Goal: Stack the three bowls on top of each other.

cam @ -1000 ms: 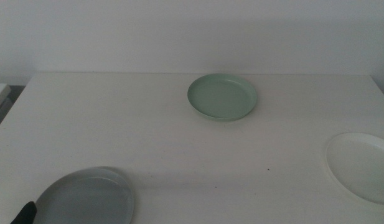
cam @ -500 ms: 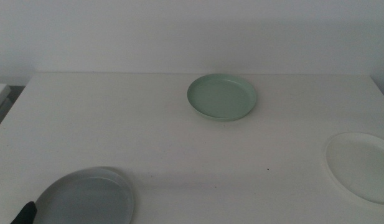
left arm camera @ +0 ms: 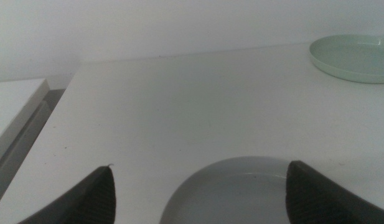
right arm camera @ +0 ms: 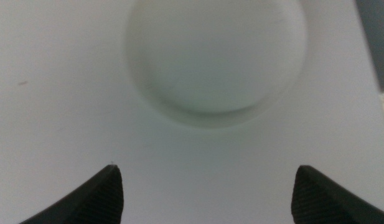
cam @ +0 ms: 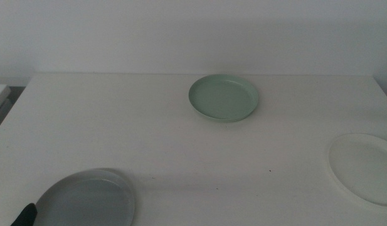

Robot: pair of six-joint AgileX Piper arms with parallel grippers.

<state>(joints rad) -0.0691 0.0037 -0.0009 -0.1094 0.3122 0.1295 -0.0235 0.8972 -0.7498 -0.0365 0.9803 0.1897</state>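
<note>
Nothing stacked yet: three bowls lying well apart on the white table (cam: 149, 132), so the opening reach-and-grasp step in hand.

Far left: left gripper (left arm camera: 198, 186) low over the near corner, only a dark tip showing at the middle view's bottom edge, jaws spread wide and empty. Directly ahead of it and just below, between the two jaw tips, the grey bowl (cam: 86, 202), not yet touched. Well beyond that gripper and off toward the other arm's side, the pale green bowl (cam: 223, 98), upright, alone near the table's far middle.

Far right: right gripper (right arm camera: 207, 190) out of the middle view, hovering above the table and looking down at a tilt, jaws likewise parted wide with nothing between them. Just ahead of its tips, the white bowl (right arm camera: 215, 59), flat on the surface near the table's edge, clear of both jaws.

Likely next: lowering one gripper so one jaw slips inside a rim and the other outside, pinching the low wall, then lifting and carrying toward the green bowl. Shallow rims, so little to grip; a careful, level approach needed.
</note>
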